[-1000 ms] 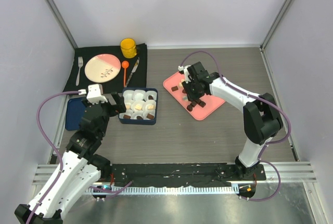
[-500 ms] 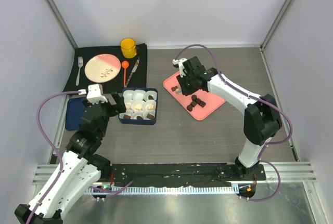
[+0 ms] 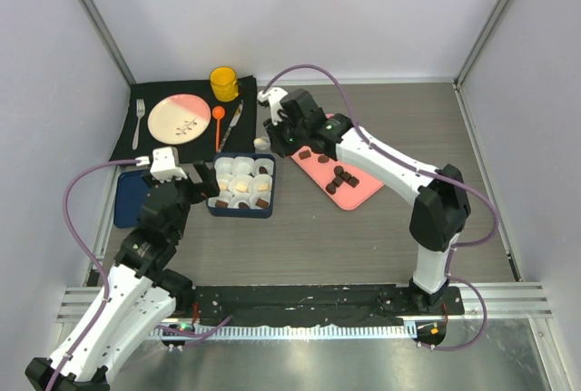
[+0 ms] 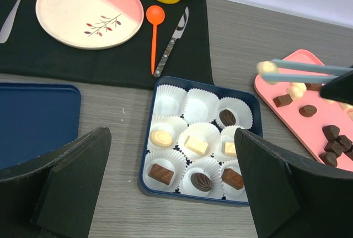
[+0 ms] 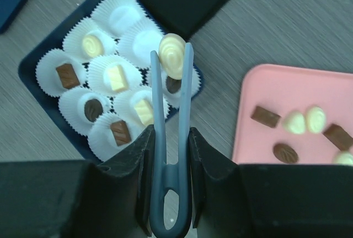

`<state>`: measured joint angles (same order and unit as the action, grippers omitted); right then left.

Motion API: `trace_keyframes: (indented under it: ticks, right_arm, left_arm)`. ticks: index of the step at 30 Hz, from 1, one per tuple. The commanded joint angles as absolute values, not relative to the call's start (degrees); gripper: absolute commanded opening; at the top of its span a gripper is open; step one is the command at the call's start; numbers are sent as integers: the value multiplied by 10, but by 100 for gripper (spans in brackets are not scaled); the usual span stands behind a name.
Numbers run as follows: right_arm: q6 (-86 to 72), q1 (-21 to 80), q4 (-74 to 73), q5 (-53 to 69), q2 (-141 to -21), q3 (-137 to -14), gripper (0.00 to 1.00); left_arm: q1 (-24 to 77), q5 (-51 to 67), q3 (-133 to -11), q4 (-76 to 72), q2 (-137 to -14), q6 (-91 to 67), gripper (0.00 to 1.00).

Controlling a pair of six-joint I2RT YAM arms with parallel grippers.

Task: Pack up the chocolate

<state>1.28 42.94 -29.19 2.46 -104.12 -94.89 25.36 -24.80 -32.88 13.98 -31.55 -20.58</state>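
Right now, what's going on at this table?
The right gripper has its jaws shut on blue-grey plastic tongs, which pinch a cream-white swirl chocolate near the far edge of the dark blue box of white paper cups. Seven of nine cups hold a piece; two in the far row are empty. More pieces lie on the pink tray. The left gripper hovers by the box, jaws open, holding nothing.

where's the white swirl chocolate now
The white swirl chocolate is pinched at the tongs' tips in the right claw, by the blue box's corner closest to the pink tray, in the right wrist view.
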Motion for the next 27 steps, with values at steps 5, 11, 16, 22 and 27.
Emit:
trace_keyframes:
  ticks: [5,11,16,22,27]
  right_arm:
    - [-29,475,-213,47,-1120,-1002,17]
    - [-42,487,-179,51,-1164,-1018,17]
    - [-47,488,-164,34,-1192,-1020,17]
    - [-47,488,-167,25,-1194,-1011,17]
    - [-47,489,-169,25,-1189,-998,18]
  left_arm:
    - [250,-246,-352,120,-308,-202,100]
    - [250,-246,-352,120,-308,-202,100]
    - [250,-246,-352,120,-308,-201,100]
    - [250,-247,-352,120,-310,-203,100]
    - [250,-246,-352,118,-311,-203,100]
